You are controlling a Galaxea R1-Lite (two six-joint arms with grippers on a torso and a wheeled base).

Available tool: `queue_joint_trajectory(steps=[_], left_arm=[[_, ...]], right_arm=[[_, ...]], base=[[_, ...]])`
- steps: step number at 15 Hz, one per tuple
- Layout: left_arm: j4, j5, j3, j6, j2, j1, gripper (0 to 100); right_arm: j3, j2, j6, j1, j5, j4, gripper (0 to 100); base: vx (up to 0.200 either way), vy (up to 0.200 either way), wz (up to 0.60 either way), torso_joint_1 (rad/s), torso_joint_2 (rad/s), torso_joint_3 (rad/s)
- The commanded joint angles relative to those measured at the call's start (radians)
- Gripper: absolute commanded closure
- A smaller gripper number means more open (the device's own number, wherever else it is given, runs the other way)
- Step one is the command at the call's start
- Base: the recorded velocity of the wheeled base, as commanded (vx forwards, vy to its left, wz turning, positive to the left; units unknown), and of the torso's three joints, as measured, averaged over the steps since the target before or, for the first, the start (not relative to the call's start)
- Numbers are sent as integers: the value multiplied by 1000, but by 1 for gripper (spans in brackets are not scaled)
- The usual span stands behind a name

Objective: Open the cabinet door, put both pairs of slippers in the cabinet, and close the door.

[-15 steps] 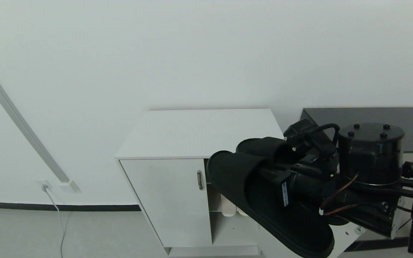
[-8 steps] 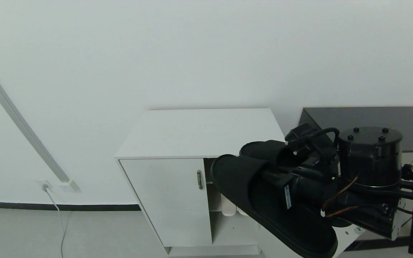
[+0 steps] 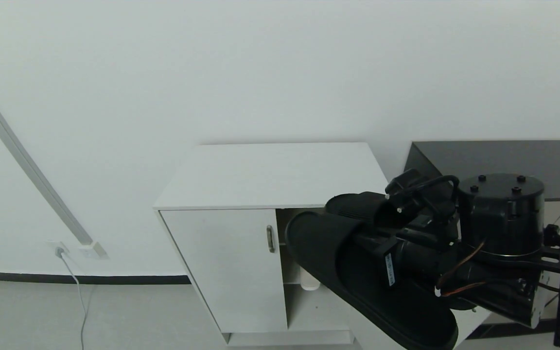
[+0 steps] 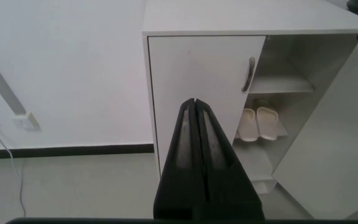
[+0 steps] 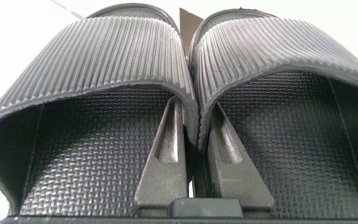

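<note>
Black slippers (image 3: 358, 272), clamped between the fingers of the right gripper (image 5: 195, 112), still sit against the cabinet's (image 3: 270, 175) open right compartment. On the left gripper (image 4: 195, 106), the fingers are together and empty. Continue your insertion.

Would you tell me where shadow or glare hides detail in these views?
Head view: even light, no glare, but the black slippers merge into one dark mass. Left wrist view: the cabinet interior is shaded, the pale slippers yet readable. Right wrist view: ribbing lit clearly.
</note>
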Motion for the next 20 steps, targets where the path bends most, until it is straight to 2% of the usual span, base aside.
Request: queue_joint_trajectory(steps=[1,20], left_arm=[[0,0,0,0,1,0,100],[0,2,0,0,1,0,100]], right_arm=[[0,4,0,1,0,0,100],[13,24,-2,5,0,-3,100]], base=[[0,0,0,-154,364,193],[0,0,0,-196,495,299]])
